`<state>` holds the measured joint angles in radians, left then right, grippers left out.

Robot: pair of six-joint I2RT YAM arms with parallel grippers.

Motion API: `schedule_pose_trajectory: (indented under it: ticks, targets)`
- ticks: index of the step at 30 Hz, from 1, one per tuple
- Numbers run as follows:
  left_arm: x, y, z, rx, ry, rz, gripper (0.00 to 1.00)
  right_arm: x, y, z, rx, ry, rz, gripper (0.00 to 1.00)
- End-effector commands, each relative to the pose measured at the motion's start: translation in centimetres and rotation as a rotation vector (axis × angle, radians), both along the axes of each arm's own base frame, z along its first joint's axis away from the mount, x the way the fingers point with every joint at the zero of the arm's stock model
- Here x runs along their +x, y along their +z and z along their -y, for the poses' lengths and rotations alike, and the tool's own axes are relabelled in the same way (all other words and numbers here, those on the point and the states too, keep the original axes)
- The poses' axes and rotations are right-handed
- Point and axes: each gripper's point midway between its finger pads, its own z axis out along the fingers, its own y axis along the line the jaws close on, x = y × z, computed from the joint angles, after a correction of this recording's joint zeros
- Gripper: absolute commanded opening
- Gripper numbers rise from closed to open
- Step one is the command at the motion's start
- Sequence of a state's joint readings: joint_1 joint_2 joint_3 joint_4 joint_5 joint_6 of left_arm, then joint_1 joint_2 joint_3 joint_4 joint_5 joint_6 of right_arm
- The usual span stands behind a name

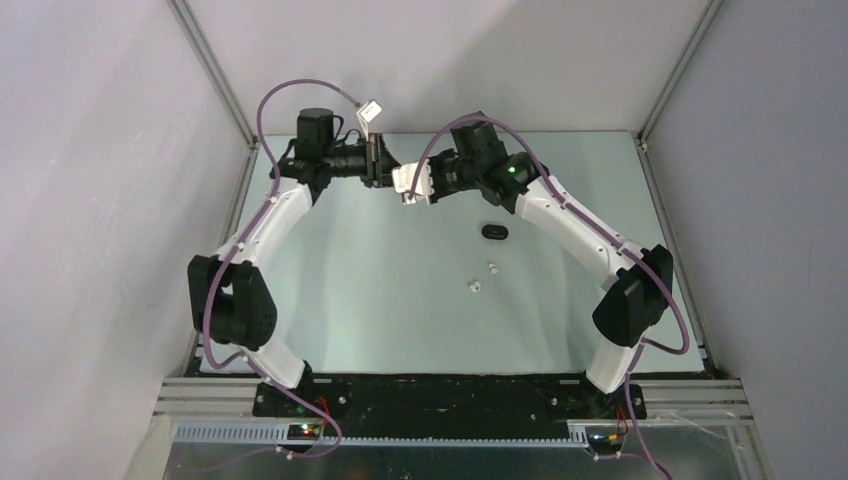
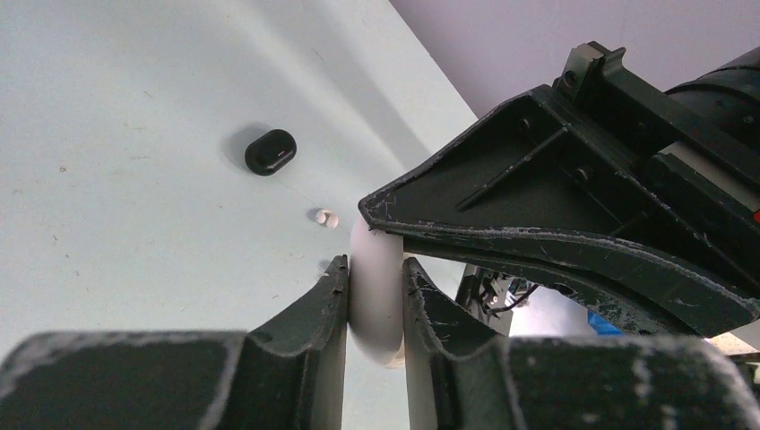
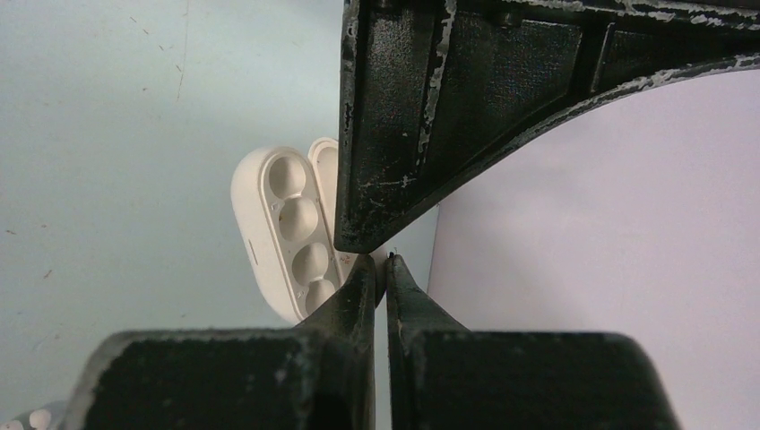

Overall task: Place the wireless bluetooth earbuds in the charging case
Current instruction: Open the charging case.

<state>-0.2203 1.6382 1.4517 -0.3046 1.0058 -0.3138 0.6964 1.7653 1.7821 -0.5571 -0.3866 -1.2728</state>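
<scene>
The white charging case (image 3: 285, 235) hangs open in the air between my two grippers, its sockets empty. In the top view it (image 1: 408, 184) is above the table's far middle. My left gripper (image 2: 375, 269) is shut on the case body (image 2: 376, 305). My right gripper (image 3: 385, 262) is shut, pinching the thin lid (image 3: 324, 170) at its edge. Two white earbuds (image 1: 492, 267) (image 1: 476, 286) lie loose on the table near the middle, and show small in the left wrist view (image 2: 326, 218). The black earbuds are out of view.
A closed black oval case (image 1: 493, 231) lies on the table right of the grippers, also in the left wrist view (image 2: 270, 151). Pale walls with metal corner posts (image 1: 215, 75) enclose the table at the back and sides.
</scene>
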Motion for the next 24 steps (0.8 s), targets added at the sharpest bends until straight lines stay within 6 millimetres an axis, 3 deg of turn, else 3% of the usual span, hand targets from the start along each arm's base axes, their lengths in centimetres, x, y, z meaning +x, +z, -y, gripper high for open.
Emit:
schedule_pose_trajectory:
  ticks: [1, 7, 9, 13, 14, 16, 24]
  targets:
    - [-0.4, 2.2, 0.5, -0.028, -0.046, 0.049, 0.02, -0.2, 2.9, 0.1, 0.052, -0.009, 0.066, 0.00]
    - [-0.1, 2.8, 0.3, -0.022, -0.039, 0.086, 0.00, 0.0, 2.7, 0.1, 0.084, -0.045, 0.027, 0.00]
    - [0.0, 3.4, 0.1, -0.020, -0.031, 0.112, 0.00, 0.0, 3.0, 0.4, 0.105, -0.062, 0.013, 0.07]
    - [0.7, 4.6, -0.3, -0.009, -0.009, 0.174, 0.00, 0.2, 4.0, 1.0, 0.170, -0.099, -0.034, 0.33]
    - [0.7, 4.9, -0.4, -0.008, -0.008, 0.183, 0.00, 0.1, 4.2, 1.1, 0.189, -0.109, -0.054, 0.44]
    - [0.9, 5.0, -0.5, -0.002, -0.008, 0.200, 0.00, 0.3, 4.4, 1.3, 0.215, -0.123, -0.085, 0.52]
    - [1.0, 4.6, -0.8, 0.021, -0.010, 0.229, 0.00, -0.2, 6.5, 1.7, 0.323, -0.137, -0.181, 0.57]
